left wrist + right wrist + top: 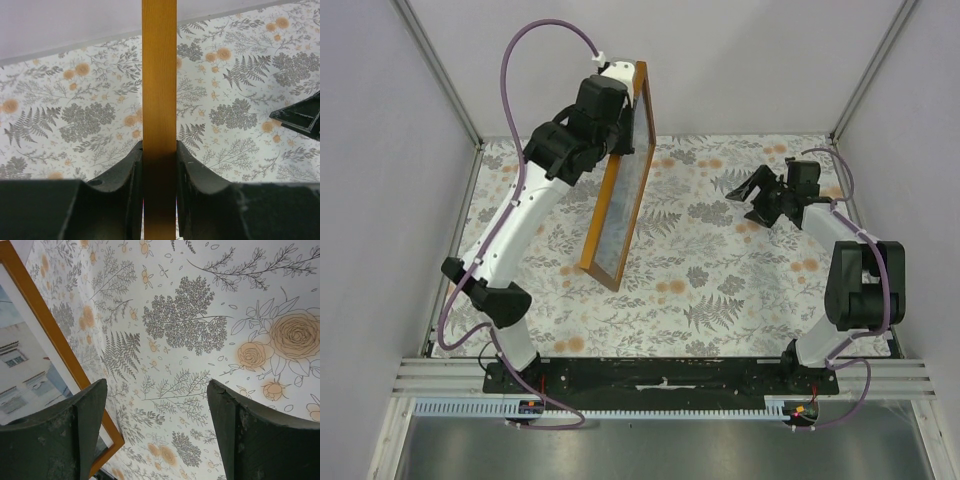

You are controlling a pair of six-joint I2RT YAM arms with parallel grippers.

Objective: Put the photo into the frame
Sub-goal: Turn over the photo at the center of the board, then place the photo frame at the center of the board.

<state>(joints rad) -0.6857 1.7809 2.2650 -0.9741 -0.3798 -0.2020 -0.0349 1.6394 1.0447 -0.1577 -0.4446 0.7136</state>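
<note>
While the frame (pixel 598 275) stands tilted on edge above the table, its long rails run roughly from twelve o'clock down to six in the overhead view, left of the table's middle. The photo (pixel 623 200) sits inside it, and the right wrist camera shows pale buildings with windows behind the orange-brown rail. Whether the frame's lower end touches the flowered tablecloth (pixel 720 280) I cannot tell. The left gripper (pixel 618 140) grips the frame high up near its twelve o'clock end, and the left wrist view shows its jaws pressed flat against both sides of one rail, partly closed to the rail's width. At about three o'clock from the frame, well apart from it, the right gripper (pixel 760 195) hangs over the tablecloth with jaws spread wide and nothing between them.
</note>
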